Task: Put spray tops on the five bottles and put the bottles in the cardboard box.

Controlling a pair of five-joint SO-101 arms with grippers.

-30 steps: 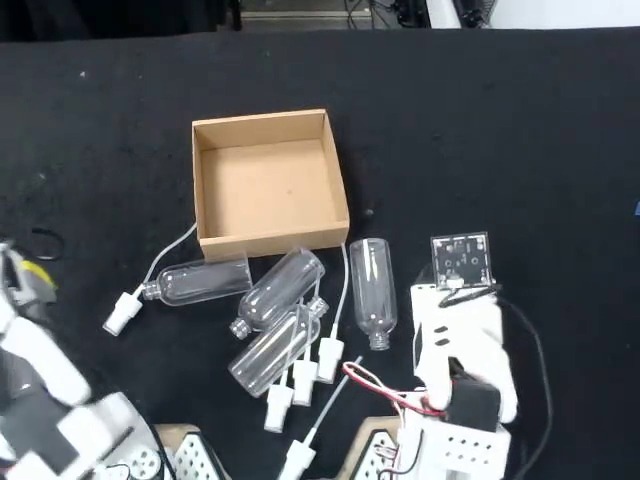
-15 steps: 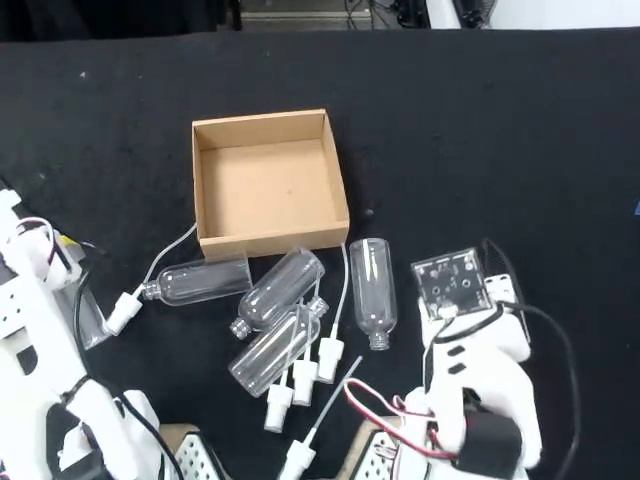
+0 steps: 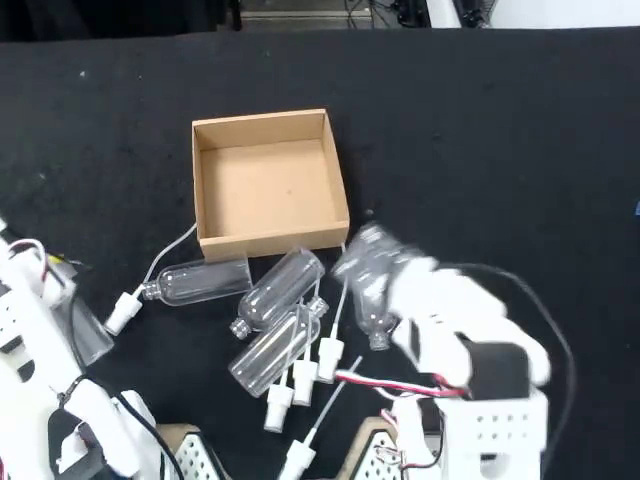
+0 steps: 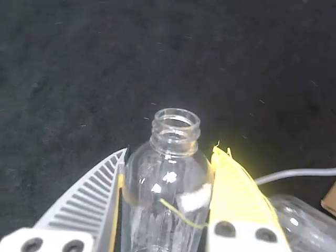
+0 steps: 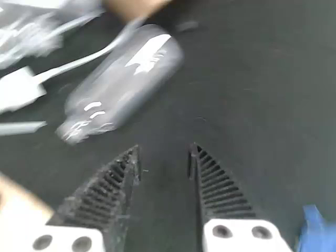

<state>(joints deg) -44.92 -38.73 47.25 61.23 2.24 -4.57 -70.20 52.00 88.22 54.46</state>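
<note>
Left claw (image 4: 169, 157) grasps a clear uncapped plastic bottle (image 4: 173, 131) near the black worktop (image 4: 79, 63) left edge. Right claw (image 5: 164, 155), released, hangs beside a second clear plastic bottle (image 5: 123, 84) lying flat.

Black table (image 3: 520, 120), matte, with some pale specks of lint on the surface. Behind its far edge, a narrow strip of grey floor (image 3: 300, 12) with dark cables (image 3: 400, 12), and beside them something white (image 3: 560, 10). Lying on the black surface, a small blue piece (image 5: 316, 231), cut by the frame.
</note>
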